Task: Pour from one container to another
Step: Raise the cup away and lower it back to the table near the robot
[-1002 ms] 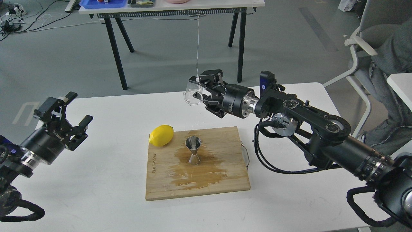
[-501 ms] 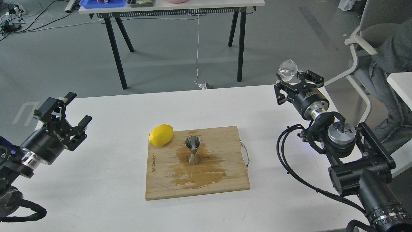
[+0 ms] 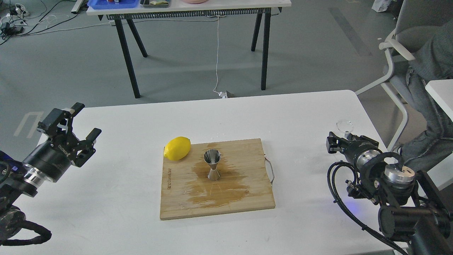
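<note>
The clear glass cup (image 3: 345, 128) stands upright low over the table's far right side, and my right gripper (image 3: 346, 139) is shut on it from the near side. On the wooden cutting board (image 3: 247, 198) the steel jigger (image 3: 212, 164) stands upright in the middle of a wet patch (image 3: 219, 193), far to the left of the cup. At the table's left edge my left gripper (image 3: 86, 119) is open with nothing between its fingers.
A yellow lemon (image 3: 177, 148) lies at the board's far left corner. The board has a wire handle (image 3: 270, 171) on its right side. A seated person and a chair (image 3: 421, 53) are beyond the table's right edge, and another table (image 3: 191, 9) stands behind.
My right arm has swung from above the board out to the right and come down, carrying the cup from tilted over the jigger to upright near the table's right side. The left arm has stayed put.
</note>
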Motion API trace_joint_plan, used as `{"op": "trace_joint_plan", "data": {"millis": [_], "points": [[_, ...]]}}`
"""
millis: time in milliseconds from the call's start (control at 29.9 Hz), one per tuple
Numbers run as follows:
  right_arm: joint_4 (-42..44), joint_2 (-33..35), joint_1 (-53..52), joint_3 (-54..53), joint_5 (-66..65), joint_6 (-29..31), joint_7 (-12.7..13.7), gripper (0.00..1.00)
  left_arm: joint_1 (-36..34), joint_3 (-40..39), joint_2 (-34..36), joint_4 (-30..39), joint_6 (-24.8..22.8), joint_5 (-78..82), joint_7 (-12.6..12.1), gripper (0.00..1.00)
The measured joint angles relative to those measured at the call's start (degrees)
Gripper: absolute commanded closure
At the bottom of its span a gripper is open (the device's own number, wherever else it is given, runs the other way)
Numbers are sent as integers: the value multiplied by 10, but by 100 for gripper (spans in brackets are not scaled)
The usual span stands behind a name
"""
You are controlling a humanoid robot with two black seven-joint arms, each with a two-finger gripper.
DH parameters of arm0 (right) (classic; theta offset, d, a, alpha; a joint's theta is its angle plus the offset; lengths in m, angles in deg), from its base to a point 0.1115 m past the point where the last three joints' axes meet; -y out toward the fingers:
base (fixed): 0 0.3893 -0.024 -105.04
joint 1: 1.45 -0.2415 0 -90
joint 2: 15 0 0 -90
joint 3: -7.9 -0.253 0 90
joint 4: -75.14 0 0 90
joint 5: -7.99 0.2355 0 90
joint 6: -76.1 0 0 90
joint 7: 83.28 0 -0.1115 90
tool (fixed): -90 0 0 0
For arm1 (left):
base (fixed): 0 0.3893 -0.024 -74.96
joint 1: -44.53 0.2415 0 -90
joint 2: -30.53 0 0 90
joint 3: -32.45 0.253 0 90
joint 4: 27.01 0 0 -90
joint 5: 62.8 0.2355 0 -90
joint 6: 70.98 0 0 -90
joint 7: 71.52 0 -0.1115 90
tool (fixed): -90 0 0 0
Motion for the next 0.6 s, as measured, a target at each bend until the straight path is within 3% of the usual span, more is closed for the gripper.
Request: {"op": "trace_joint_plan", "data": {"millis": [601], "points": [[16, -17, 30, -8, -1, -31, -3, 65, 2, -1, 1, 0, 0, 0, 0, 1]]}}
